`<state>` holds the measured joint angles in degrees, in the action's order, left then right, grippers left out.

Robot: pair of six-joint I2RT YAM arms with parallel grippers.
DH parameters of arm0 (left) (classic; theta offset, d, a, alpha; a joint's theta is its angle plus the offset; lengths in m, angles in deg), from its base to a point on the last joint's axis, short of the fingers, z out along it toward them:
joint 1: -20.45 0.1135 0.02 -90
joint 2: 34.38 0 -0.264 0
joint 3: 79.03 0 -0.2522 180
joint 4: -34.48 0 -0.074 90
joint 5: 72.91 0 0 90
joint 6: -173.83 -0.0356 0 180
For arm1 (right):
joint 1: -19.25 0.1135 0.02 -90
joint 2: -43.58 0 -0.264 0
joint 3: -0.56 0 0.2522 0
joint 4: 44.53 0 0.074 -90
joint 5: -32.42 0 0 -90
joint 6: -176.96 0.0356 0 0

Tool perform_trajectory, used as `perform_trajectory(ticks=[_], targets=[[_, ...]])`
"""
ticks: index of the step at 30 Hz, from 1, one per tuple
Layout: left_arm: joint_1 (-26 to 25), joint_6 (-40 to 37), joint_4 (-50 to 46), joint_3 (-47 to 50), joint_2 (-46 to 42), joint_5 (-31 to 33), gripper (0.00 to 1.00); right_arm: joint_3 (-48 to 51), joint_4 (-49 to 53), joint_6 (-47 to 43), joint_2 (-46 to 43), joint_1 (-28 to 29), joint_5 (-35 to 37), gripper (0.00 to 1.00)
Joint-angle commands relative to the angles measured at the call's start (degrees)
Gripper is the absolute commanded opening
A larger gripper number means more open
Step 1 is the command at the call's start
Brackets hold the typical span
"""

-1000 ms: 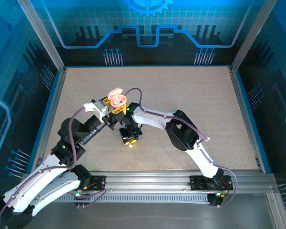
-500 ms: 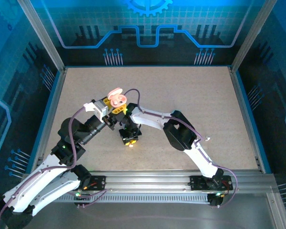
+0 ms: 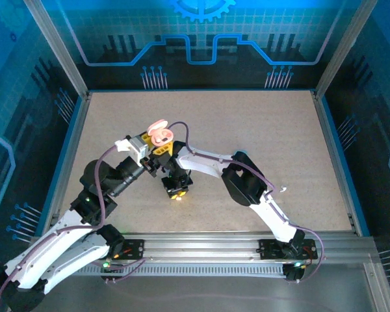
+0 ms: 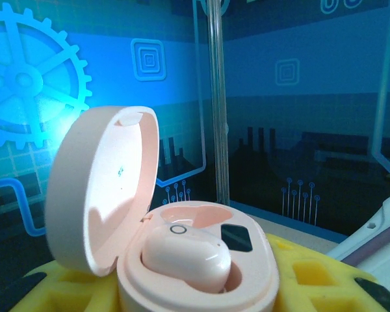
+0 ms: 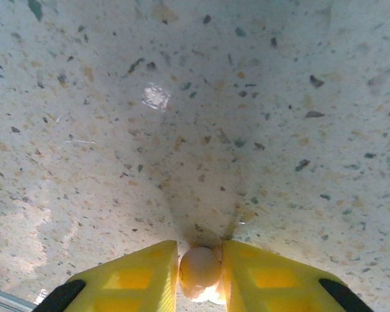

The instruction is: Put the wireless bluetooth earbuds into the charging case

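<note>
I see charging case [image 4: 104, 195]: smooth glossy pink plastic. Earbud [image 5: 200, 268]: same glossy plastic. Table [image 5: 279, 130]: matt, speckled, grainy.

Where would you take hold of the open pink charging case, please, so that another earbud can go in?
Grip the charging case by its lower shell, below the rim, coming from the side, not from above. Its lid stands open and upright at one edge, and its top faces up: an earbud sits in one well, and the pink well beside it looks free.
</note>
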<state>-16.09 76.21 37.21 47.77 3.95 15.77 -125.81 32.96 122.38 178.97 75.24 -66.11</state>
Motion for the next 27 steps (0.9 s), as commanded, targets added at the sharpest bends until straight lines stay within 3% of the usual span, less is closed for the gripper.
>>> perform_trajectory(ticks=[1, 6, 11, 20, 27], targets=[[0.3, 0.2, 0.5, -1.1, 0.0, -0.6, 0.37, -1.3, 3.2, -0.7, 1.9, 1.4, 0.6, 0.23], [0.3, 0.2, 0.4, -1.1, 0.1, -0.4, 0.37, 0.0, 2.0, -0.7, -0.2, 1.0, 1.4, 0.20], [0.2, 0.0, 0.4, -1.4, 1.1, -0.4, 0.37, 9.0, -4.2, 0.5, -9.0, -2.3, 0.8, 0.19], [0.2, 2.3, 4.9, -1.4, 8.3, -3.5, 0.37, 28.6, -13.5, 0.6, -28.6, -14.6, -3.2, 0.19], [0.3, 2.8, 12.1, 0.2, 15.7, -8.2, 0.36, 37.8, -15.2, -1.4, -40.4, -26.1, -6.4, 0.19]])
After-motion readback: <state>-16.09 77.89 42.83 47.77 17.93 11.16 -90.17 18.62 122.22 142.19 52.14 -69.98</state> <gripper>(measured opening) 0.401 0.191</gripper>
